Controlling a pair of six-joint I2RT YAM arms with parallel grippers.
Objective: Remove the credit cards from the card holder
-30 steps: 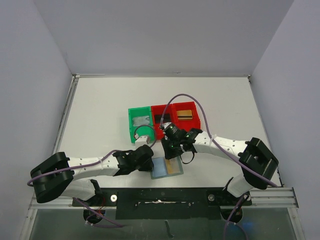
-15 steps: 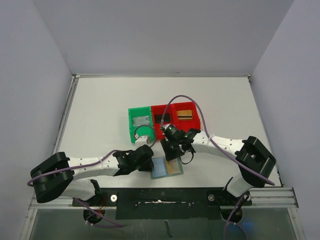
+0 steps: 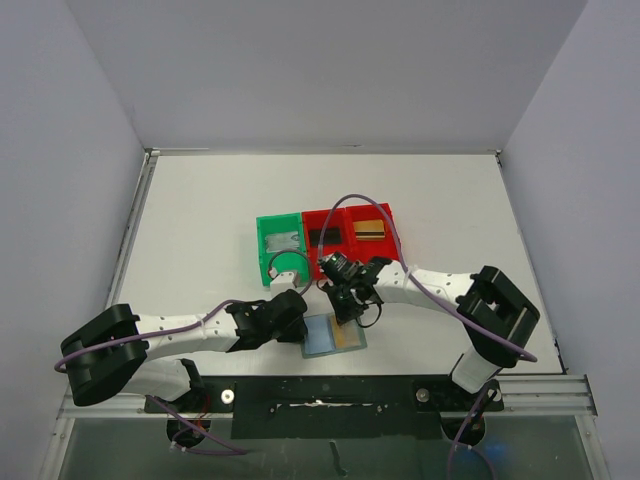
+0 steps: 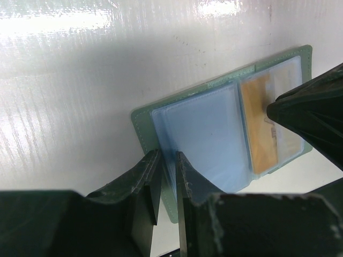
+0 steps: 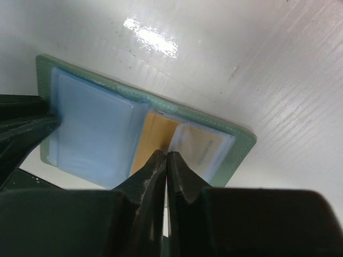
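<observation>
The card holder [image 3: 333,336] lies open near the table's front edge, grey-green with blue-clear sleeves; it also shows in the left wrist view [image 4: 214,134] and the right wrist view [image 5: 91,134]. A gold credit card [image 5: 153,139] sits in its right half, partly under a clear sleeve, and shows too in the left wrist view [image 4: 260,128]. My left gripper [image 4: 167,160] is shut on the holder's left sleeve edge, seen from above [image 3: 298,327]. My right gripper [image 5: 166,156] is shut, its tips touching the gold card, seen from above [image 3: 345,310]. I cannot tell whether it pinches the card.
Behind the holder stand a green bin [image 3: 262,247] with a silver-grey card, a red bin [image 3: 325,222] with a dark card and a red bin [image 3: 392,232] with a gold card. The metal rail [image 3: 320,395] runs just in front of the holder.
My right arm has swung a little to the left, and its gripper has crept toward the holder's right half. The left gripper and the holder have stayed put.
</observation>
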